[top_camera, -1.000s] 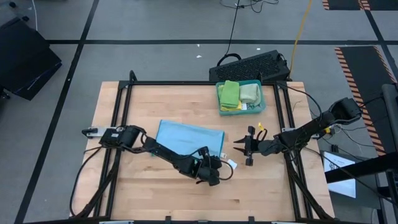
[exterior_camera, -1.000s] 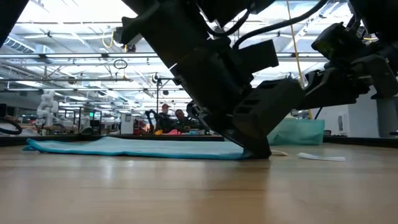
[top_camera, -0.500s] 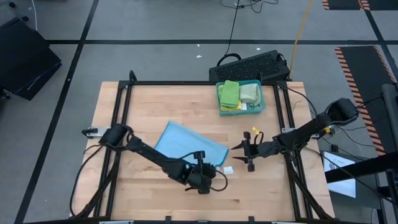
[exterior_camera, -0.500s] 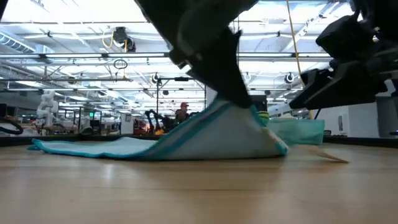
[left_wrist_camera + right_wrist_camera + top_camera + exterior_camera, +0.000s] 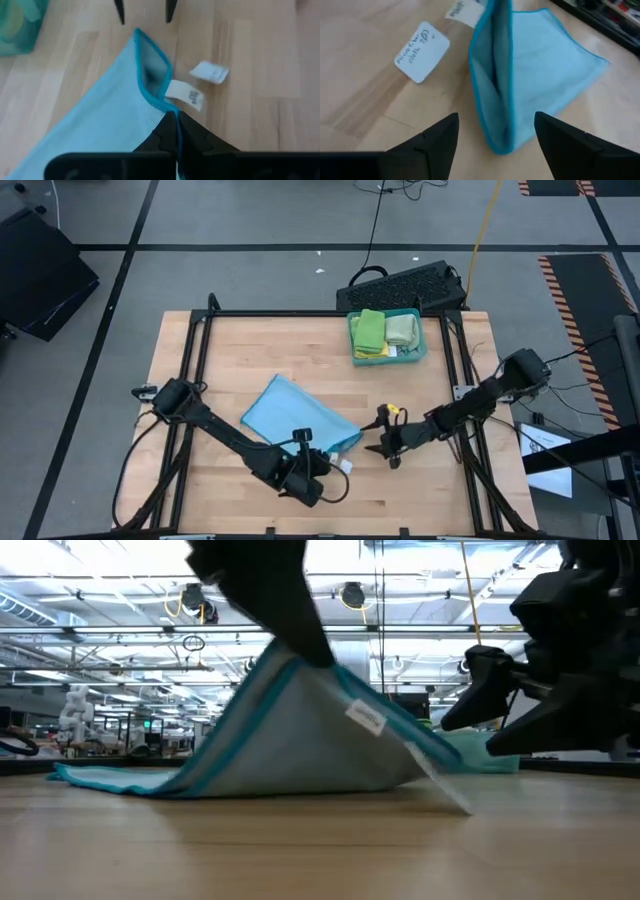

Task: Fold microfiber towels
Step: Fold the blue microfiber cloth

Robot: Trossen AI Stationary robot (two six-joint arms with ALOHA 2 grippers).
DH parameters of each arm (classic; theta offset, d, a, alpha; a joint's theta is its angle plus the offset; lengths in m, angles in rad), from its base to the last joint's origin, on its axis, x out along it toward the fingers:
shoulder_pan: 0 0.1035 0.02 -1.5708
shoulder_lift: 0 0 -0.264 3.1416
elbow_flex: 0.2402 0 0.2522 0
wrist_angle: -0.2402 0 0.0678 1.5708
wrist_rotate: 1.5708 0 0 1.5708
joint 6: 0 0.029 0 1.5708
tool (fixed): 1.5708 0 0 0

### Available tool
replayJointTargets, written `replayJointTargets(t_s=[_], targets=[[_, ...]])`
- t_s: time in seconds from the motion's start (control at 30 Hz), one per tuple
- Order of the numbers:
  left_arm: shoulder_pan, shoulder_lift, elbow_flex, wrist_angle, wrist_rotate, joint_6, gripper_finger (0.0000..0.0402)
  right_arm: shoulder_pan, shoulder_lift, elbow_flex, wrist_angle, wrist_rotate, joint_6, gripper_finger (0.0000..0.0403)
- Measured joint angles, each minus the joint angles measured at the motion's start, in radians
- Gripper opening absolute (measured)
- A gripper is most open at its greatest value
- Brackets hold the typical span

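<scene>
Light blue towel [image 5: 300, 745], corner lifted

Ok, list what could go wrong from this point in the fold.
The left hand pinches only a thin edge of the light blue towel by its tag, so the lifted corner may slip free. The right hand, open and close to that raised fold, could snag it. The loose paper label might get swept along.

light blue towel [image 5: 298, 417], teal tray [image 5: 421, 345]; green towels [image 5: 371, 330], white label [image 5: 422, 51]

Teal tray [image 5: 418, 352] at table [image 5: 250, 350] rear; keyboard [image 5: 400, 285] behind; paper label [image 5: 421, 51].
</scene>
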Motion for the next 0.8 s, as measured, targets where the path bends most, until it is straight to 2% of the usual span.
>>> replayJointTargets(t_s=[0.3, 0.53, 0.63, 0.8], targets=[[-0.036, -0.004, 0.000, -0.072, -0.021, -0.078, 0.0006, -0.015, 0.180, 0.108, 0.003, 0.014, -0.089, 0.0236], [-0.058, -0.004, 0.000, -0.122, -0.036, -0.151, 0.0008, -0.025, 0.217, 0.118, 0.057, 0.012, -0.111, 0.0227], [-0.067, -0.004, 0.000, -0.138, -0.047, -0.167, 0.0004, -0.029, 0.218, 0.118, 0.075, -0.010, -0.141, 0.0198], [-0.074, -0.004, 0.000, -0.162, -0.058, -0.195, 0.0009, -0.029, 0.218, 0.118, 0.071, -0.017, -0.142, 0.0124]])
